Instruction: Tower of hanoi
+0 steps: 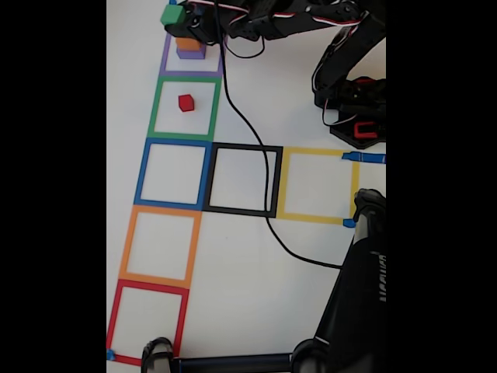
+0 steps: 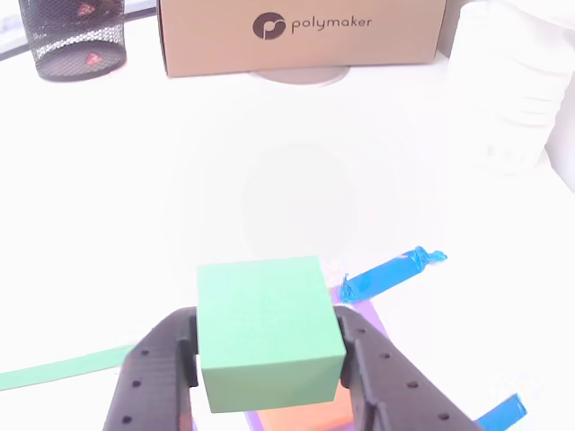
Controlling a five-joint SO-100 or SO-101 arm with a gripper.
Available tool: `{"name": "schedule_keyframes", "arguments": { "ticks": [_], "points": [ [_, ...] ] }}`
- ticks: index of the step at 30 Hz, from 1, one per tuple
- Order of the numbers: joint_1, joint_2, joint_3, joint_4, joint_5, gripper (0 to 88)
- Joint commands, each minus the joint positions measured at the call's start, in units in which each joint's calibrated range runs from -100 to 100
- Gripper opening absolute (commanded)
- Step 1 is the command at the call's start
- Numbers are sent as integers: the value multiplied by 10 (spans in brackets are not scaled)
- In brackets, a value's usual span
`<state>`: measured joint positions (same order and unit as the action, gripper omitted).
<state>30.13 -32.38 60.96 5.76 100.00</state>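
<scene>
Fixed view first: my white desk (image 1: 311, 295) carries a run of taped square outlines, and at the upper left of the frame the purple cube (image 1: 191, 53) sits inside the purple outline (image 1: 166, 68) with the orange cube (image 1: 188, 43) stacked on it. The green cube (image 1: 172, 15) is at the very top left, just above and a little left of that stack, pinched in the end effector (image 1: 180, 19). The red cube (image 1: 186, 102), smallest of the set, sits alone inside the green outline (image 1: 185, 109) just below the stack in the frame.

In the other view the end effector (image 2: 268, 359) has its two black fingers (image 2: 160, 368) pressed against opposite sides of the green cube (image 2: 265, 332), and the orange cube (image 2: 305, 415) peeks out beneath at the bottom centre of the frame.

My worry from here: the green cube looks offset from the orange one, so releasing it as it stands could leave it overhanging and let it tip off. Coming down too hard could also shove the orange cube across the purple one. The black cable (image 1: 248, 148) trailing across the outlines might snag on a sweep.

A cardboard box (image 2: 301, 36) at the top of that view reads "polymaker"; lettering on the black stand at lower right of the fixed view is too blurred to read.
</scene>
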Motion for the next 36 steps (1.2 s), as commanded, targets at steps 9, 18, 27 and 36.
{"name": "schedule_keyframes", "arguments": {
  "ticks": [9, 18, 27, 36],
  "points": [
    [-123, -146, -483, 713, 0, 46],
    [-281, -181, -593, 812, 0, 44],
    [-379, -215, -587, 856, 0, 43],
    [-530, -180, -531, 831, 0, 40]
  ]
}}
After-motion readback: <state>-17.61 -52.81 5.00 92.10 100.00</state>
